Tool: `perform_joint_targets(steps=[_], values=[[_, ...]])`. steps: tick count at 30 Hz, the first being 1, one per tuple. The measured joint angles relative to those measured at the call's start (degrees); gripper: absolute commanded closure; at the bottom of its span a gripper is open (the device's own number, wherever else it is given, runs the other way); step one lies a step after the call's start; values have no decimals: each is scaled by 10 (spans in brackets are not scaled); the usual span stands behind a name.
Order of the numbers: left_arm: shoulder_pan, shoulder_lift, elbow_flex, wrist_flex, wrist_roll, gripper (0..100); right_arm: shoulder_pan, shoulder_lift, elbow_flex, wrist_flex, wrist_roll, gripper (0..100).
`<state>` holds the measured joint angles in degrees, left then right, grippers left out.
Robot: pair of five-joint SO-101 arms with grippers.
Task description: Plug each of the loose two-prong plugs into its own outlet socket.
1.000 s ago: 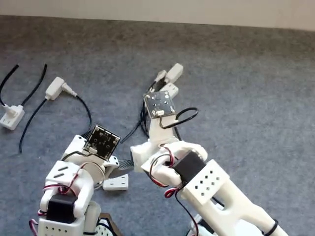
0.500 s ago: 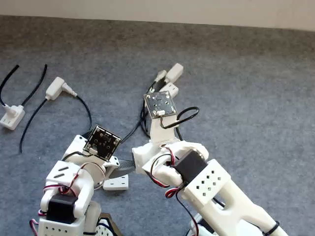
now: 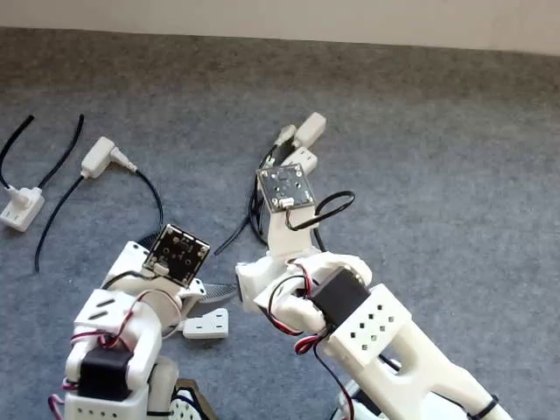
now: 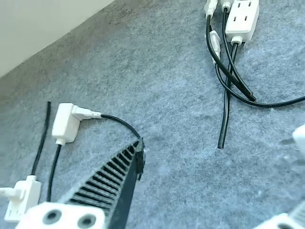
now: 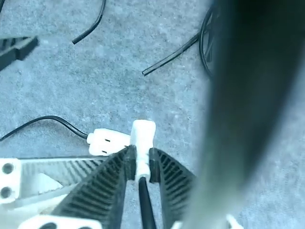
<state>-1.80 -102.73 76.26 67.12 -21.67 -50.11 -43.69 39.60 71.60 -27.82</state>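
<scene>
Two ribbed fingers (image 5: pixel 116 175) of the right gripper (image 5: pixel 141 156) are clamped on a white plug (image 5: pixel 143 132), and its black cord (image 5: pixel 145 200) runs back between them. The plug is held in the air, above and to one side of a white socket (image 5: pixel 107 141) on the grey table (image 5: pixel 71 81); they do not touch. Its long axis runs in line with the fingers, pointing away from the wrist toward the far side. The socket lies crosswise to it with two dark slots showing, and the prongs are hidden. To seat it well, I judge the wrist should swing until the plug's axis meets the slotted face squarely, prongs lined up with the slots. It should then push straight along that axis with a firm grip. The socket is loose and may slide, so a slow push or a brace would help. The left gripper (image 4: pixel 212 186) is spread wide and empty at near left. A plug (image 3: pixel 98 157) is already seated in a white socket at far left.
</scene>
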Motion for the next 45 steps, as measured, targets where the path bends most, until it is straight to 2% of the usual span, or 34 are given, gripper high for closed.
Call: perform_joint_targets(steps=[9,13,19,23,28,35,39,45], values=[[-7,-2,-77,67,1,525,-6,0,1,1,0,993],[-61,19,-100,47,4,525,-6,6,1,1,0,993],[-110,225,-200,21,4,525,0,113,-71,30,0,993],[-156,437,-369,61,4,525,-1,202,-156,96,0,993],[-228,719,-658,164,4,525,-25,251,-239,169,0,993],[-338,1089,-1083,296,-4,525,-96,256,-265,184,0,993],[-399,1272,-1275,312,-6,525,-108,257,-265,184,0,993],[-466,1454,-1467,313,-6,525,-111,257,-265,164,0,993]])
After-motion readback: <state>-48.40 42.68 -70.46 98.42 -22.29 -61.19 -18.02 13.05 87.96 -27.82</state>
